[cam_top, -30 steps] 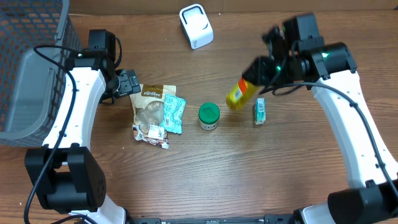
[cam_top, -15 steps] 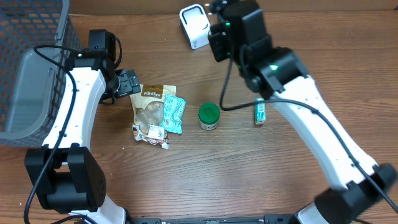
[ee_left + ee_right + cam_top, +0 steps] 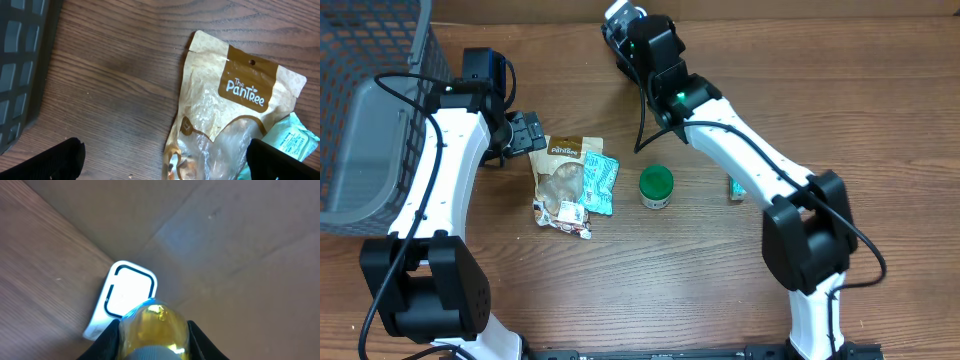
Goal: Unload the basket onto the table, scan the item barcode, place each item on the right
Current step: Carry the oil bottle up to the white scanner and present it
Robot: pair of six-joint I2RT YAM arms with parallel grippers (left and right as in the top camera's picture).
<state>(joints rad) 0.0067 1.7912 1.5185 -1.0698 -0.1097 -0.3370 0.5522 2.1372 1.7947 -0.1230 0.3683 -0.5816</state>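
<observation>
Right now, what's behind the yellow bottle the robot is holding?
The white scanner sits on the table just beyond the yellow bottle in the right pincer. The bottle covers the scanner's near corner, and no barcode shows.

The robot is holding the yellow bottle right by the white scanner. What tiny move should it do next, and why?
Probably turn the bottle a little so its label faces the scanner window. The right claw is shut on the bottle, which sits right in front of the scanner, yet only its yellow end shows and no barcode can be seen.
</observation>
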